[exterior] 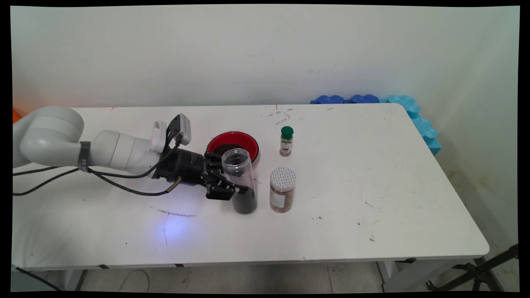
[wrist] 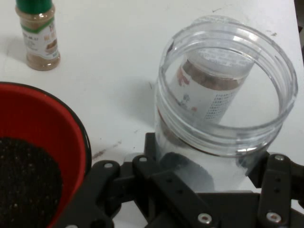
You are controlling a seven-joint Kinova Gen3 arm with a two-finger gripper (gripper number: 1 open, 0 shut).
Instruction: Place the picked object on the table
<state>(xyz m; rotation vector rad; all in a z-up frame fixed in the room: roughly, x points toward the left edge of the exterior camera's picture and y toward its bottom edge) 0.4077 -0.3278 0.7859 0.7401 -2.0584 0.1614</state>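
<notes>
The tool is clamped on a clear plastic jar, one finger on each side of it. The jar's lid is off, its open mouth faces up, and its long axis leans a bit off vertical, top tipped toward the arm. There's dark stuff in the bottom of it. It sits on the white desk just in front of a red bowl of dark grounds. A silver-lidded spice jar stands just beside it, with a green-capped spice bottle farther back.
</notes>
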